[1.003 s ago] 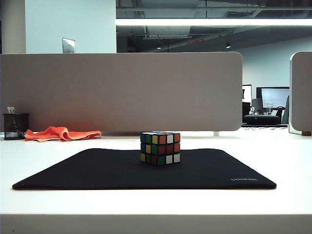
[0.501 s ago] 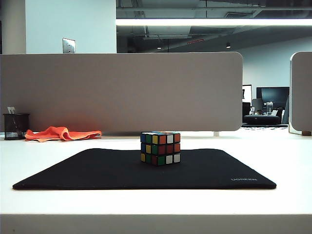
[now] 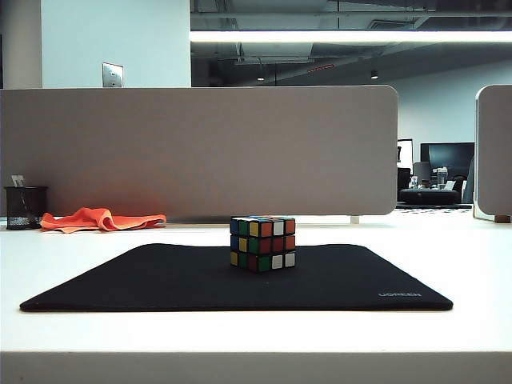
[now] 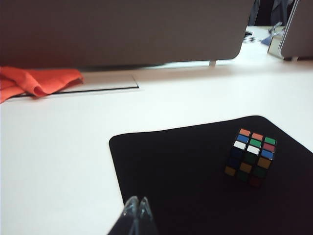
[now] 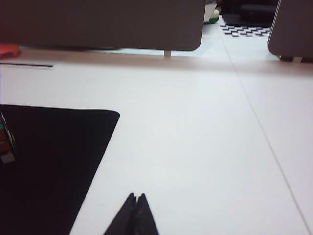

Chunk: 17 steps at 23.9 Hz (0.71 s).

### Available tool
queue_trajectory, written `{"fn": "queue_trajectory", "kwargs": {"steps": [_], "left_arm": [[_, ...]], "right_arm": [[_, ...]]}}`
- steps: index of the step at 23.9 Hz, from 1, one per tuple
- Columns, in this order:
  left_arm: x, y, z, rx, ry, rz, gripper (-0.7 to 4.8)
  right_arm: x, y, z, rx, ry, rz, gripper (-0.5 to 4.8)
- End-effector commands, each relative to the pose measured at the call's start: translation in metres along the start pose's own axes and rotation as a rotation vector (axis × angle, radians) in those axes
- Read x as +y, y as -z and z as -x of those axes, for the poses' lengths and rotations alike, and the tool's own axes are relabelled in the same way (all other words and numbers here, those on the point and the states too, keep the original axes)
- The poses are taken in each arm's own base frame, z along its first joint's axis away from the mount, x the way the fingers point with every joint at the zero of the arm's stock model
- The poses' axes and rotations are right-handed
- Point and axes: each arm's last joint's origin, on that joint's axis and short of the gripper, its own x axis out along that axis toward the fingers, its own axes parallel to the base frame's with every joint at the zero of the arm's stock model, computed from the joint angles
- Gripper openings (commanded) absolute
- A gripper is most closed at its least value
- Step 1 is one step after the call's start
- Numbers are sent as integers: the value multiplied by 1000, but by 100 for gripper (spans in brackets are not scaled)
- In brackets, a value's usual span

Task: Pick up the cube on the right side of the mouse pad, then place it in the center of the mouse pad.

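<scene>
The cube (image 3: 263, 243) rests upright near the middle of the black mouse pad (image 3: 160, 280), toward its far edge, with nothing touching it. It also shows in the left wrist view as the cube (image 4: 251, 156) on the mouse pad (image 4: 186, 171), and as a sliver of the cube (image 5: 7, 142) on the mouse pad (image 5: 49, 161) in the right wrist view. My left gripper (image 4: 137, 201) is shut and empty above the pad's left edge, well away from the cube. My right gripper (image 5: 136, 197) is shut and empty over bare white table beside the pad's right edge. Neither arm appears in the exterior view.
An orange cloth (image 3: 100, 218) and a black mesh pen cup (image 3: 26, 207) lie at the back left of the white table (image 3: 472, 264). A grey partition (image 3: 200, 152) runs along the table's far edge, with a second panel (image 3: 494, 152) at the right.
</scene>
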Motion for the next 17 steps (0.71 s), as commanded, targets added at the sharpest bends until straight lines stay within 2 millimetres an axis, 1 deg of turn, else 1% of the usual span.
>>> {"fn": "queue_trajectory", "kwargs": {"steps": [1, 4, 5, 9, 11, 17], "left_arm": [[0, 5, -1, -21, -1, -3, -6], [1, 13, -2, -23, -1, -3, -6], [1, 19, -2, -17, -1, -2, -6], [2, 33, -3, -16, -1, 3, -6], [2, 33, -3, -11, -1, 2, -6], [2, 33, -3, -9, -2, -5, -6]], "right_arm": [[2, 6, -4, -15, -16, -8, -1], [3, 15, -7, 11, -18, 1, -1], [4, 21, -9, 23, -18, 6, -1], [5, 33, -13, 39, -18, 15, -1], [5, 37, -15, 45, -19, 41, -1], [5, 37, -15, 42, -19, 61, -1]]}}
